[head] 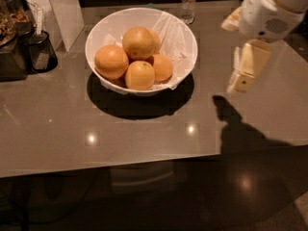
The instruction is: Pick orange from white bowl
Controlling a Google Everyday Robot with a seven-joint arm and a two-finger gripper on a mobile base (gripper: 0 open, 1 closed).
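Legible text, brands, numbers, signs: none is showing anywhere.

- Gripper (244, 73): is hanging over the right side of the table (144, 129); its pale casing is carrying no readable mark.
- Bottle (189, 1): is standing at the far edge, up and to the left of the gripper; it is wearing a label band whose print is too blurred to read.
- White panel (65, 11): is leaning far to the gripper's left, showing a plain face.

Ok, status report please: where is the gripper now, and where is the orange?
Gripper hangs over table, right of white bowl, apart from it. Orange on top of pile, untouched. Other oranges packed under and beside it.
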